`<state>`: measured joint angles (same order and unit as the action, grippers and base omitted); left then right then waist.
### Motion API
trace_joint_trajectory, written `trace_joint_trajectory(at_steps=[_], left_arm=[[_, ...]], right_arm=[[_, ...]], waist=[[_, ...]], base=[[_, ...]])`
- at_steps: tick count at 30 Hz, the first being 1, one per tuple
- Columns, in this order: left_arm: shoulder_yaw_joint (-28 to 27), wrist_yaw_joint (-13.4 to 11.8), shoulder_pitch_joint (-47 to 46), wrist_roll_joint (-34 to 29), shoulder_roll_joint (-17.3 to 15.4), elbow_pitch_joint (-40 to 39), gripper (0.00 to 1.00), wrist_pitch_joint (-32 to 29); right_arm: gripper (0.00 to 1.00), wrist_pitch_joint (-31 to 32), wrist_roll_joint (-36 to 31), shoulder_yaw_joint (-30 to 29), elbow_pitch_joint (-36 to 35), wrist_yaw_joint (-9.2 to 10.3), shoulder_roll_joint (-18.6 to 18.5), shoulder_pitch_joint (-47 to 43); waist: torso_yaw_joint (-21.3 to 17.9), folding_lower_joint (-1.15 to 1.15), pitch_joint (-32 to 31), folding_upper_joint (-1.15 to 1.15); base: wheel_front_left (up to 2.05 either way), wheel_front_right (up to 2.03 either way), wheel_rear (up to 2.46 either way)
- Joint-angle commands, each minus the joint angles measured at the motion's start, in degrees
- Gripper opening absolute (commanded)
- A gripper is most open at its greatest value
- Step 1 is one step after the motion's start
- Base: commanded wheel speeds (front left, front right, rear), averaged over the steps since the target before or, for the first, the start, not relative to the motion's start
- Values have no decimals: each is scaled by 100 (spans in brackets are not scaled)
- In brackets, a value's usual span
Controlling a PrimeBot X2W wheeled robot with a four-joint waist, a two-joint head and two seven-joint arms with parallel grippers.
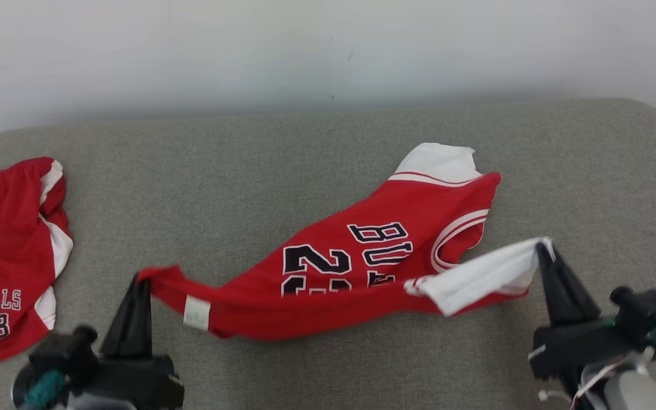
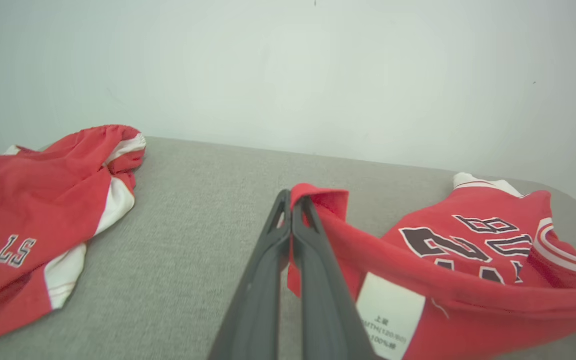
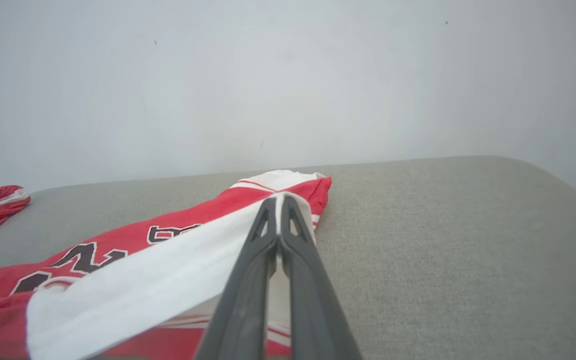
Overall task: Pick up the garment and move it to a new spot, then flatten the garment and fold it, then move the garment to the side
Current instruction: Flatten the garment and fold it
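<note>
Lying far left: red Bulls shorts [image 1: 6, 250], crumpled on the grey cushion [image 1: 248, 165], well apart from the piece I am working.
Left gripper [image 1: 139, 282]: jaws clenched on a red corner of the jersey, just beside its white care label [image 1: 197, 313]; the corner is raised a little off the cushion.
Bulls jersey [image 1: 362, 256]: stretched slantwise between my two grippers. Its near edge is lifted, its far part rests on the cushion, and the number and lettering are creased and partly folded under.
White band [image 1: 482, 273]: a strip of the jersey, pulled taut toward my right side.
Right gripper [image 1: 543, 247]: jaws pinched tight on the end of that white band, held above the cushion.
Step in hand: I judge this to be the pick-up, with both grasps made and the carry to a new spot not yet begun.
Next move: I would raise both arms together, keeping them evenly spread so the cloth hangs free. A jerk could slip the thin band out.
Containers: none in use; both garments lie straight on the cushion.
</note>
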<state>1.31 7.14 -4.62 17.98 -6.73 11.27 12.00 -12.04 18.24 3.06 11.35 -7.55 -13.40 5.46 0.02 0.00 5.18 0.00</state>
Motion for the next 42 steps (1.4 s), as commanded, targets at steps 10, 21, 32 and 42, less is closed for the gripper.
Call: trace_joint_trajectory(at_steps=[10,21,32,42], left_arm=[[847,27,-3566,757,-1142,-638,0,-1621],[1028,29,-7305,1642,-1372,1267,0,-2281],[1423,29,-9868,1779,-1306,2983,0,-1943],[1644,28,-11181,1905,-1202,4006,0,-1599]], right_arm=[[0,659,62,305,-339,14,-864,3341],[0,1292,440,865,1277,14,-957,7520],[0,1322,146,1224,3139,14,-741,10400],[0,961,-302,1282,4491,14,-524,11939]], waist=[[-185,0,1383,0],[-288,0,2587,0],[-403,0,3054,0],[-393,0,3239,0]], base=[[0,0,0],[0,0,0],[0,0,0],[0,0,0]])
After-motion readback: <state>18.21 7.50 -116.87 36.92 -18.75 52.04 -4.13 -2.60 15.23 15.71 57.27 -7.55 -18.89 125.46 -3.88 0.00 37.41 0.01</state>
